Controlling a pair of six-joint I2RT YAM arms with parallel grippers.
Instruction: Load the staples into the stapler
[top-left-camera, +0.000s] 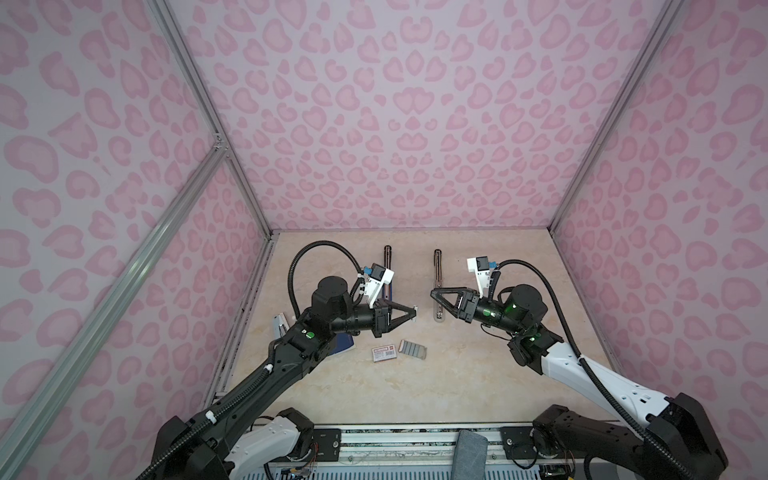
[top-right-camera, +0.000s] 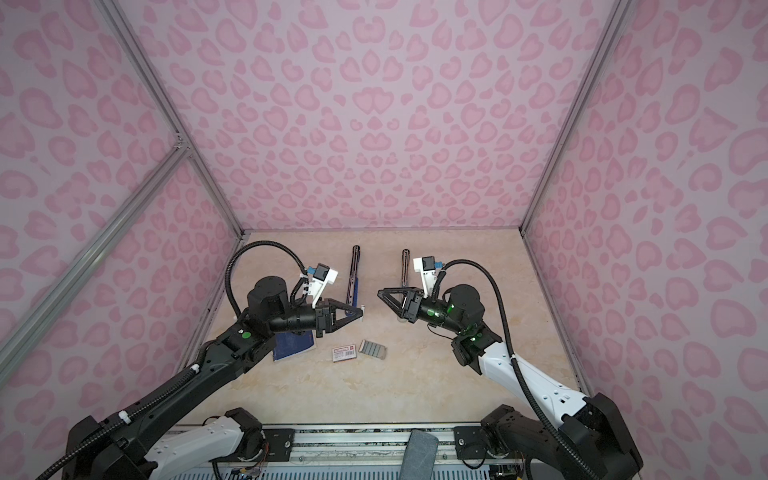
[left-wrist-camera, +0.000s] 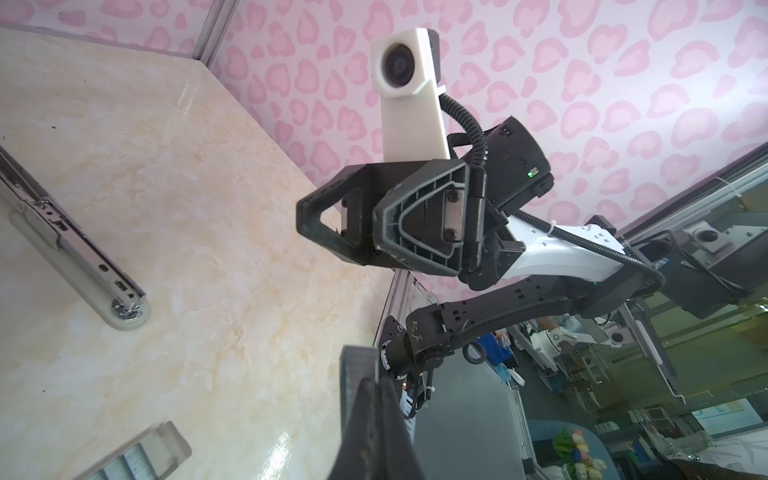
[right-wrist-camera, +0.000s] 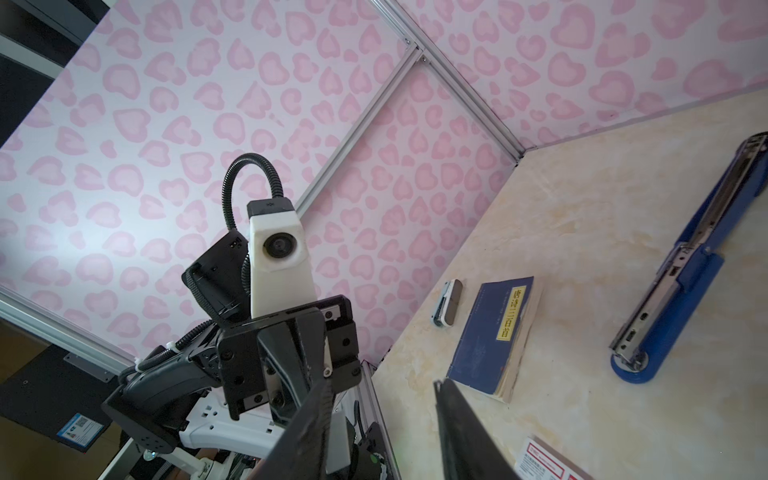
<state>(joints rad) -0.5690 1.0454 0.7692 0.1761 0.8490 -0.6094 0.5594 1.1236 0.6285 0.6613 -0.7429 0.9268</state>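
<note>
left jaws: clamped on staple strip (top-left-camera: 415, 309); right jaws: apart, empty, near white stapler (top-left-camera: 437, 270); staples tray (top-left-camera: 413, 349), red-label box (top-left-camera: 384, 353) on tabletop (top-left-camera: 415, 386)

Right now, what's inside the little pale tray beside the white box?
Grey staples lie side by side in the tray, with one end of it bare. Whether more strips sit beneath that layer is covered.

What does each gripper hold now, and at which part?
Left gripper pinches a small pale strip, likely staples; which part is unclear. Right gripper holds nothing.
</note>
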